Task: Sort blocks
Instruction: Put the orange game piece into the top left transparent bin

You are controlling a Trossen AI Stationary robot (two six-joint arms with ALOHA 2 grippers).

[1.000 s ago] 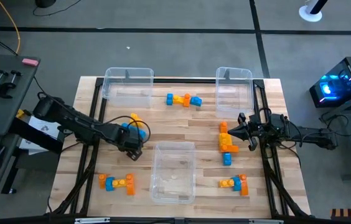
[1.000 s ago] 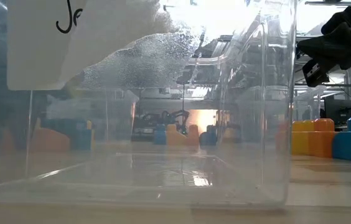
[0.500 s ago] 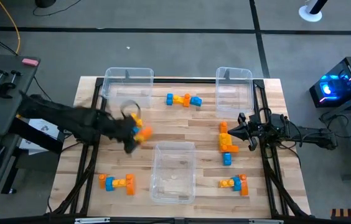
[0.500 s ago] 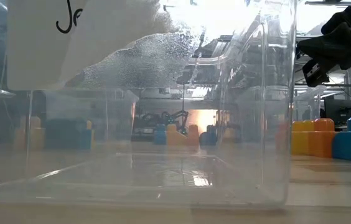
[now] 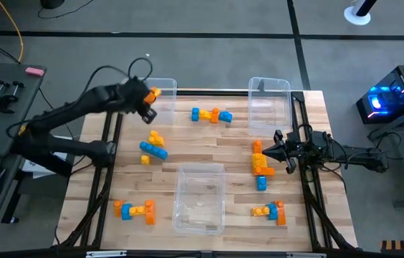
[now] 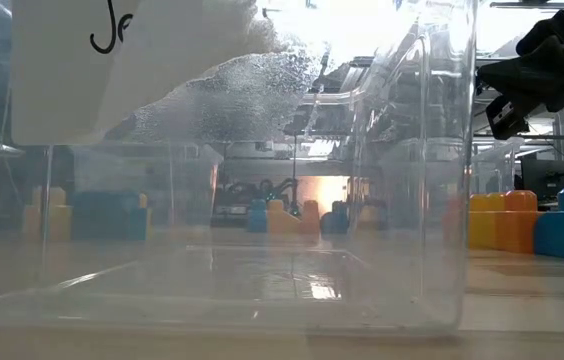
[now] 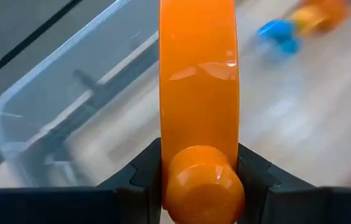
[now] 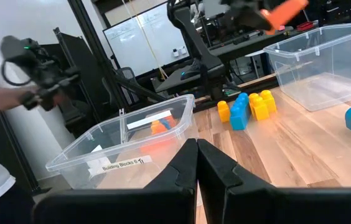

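Your left gripper (image 5: 147, 98) has swung up from the middle of the surface (image 5: 209, 143) to the near rim of the far-left bin (image 5: 148, 97), jaws pinching one orange block (image 7: 198, 124). Its yellow-and-blue cluster (image 5: 153, 146) stays behind. Likely next: release over that bin. Your right gripper (image 5: 277, 151) waits, jaws pressed together, beside another cluster (image 5: 260, 163).

Overhead looking down, table-level across, two wrist close-ups

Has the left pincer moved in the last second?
Yes. The left pincer, gripping an orange block, has moved from beside the middle bin to the rear left bin.
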